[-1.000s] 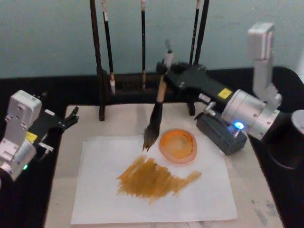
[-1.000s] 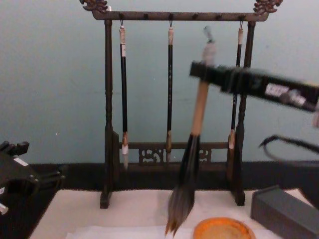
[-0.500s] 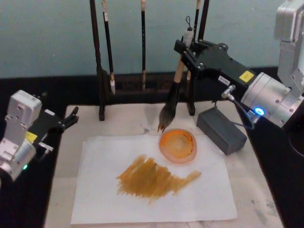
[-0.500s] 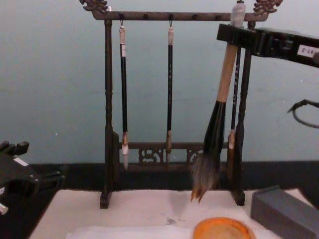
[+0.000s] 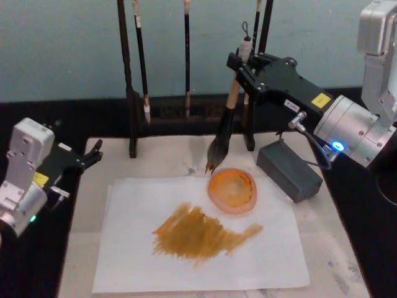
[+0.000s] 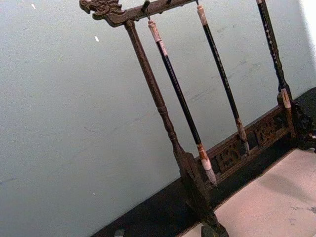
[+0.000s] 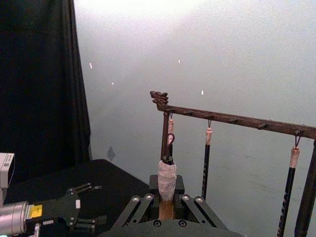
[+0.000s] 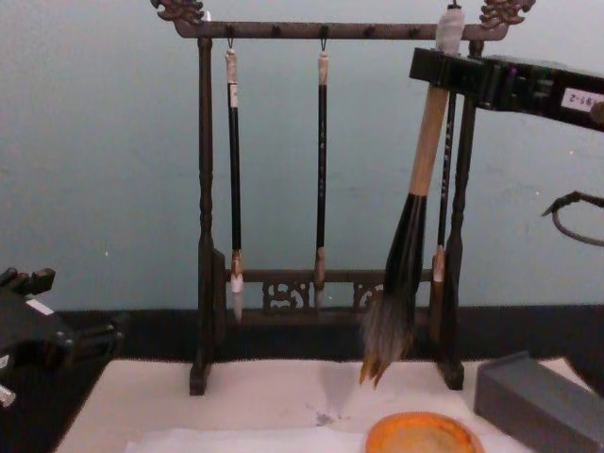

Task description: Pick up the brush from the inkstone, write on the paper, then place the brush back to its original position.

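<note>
Strokes (image 5: pixel 198 233) mark the paper (image 5: pixel 136 261); right gripper (image 5: pixel 238 62), clamping the brush (image 5: pixel 223 124), must next bring it to the orange dish; left gripper (image 5: pixel 93 152) idles at left, fingers spread.

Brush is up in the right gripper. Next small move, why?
Probably shift the brush right and down toward the orange dish, likely for more paint: the paper already carries brown strokes, and the right gripper holds it nearly upright, tip clear behind the orange dish. Left gripper sits parked at the left.

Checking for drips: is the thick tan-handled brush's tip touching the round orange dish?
No, the tan-handled brush hangs clear of the orange dish, in the right gripper.
</note>
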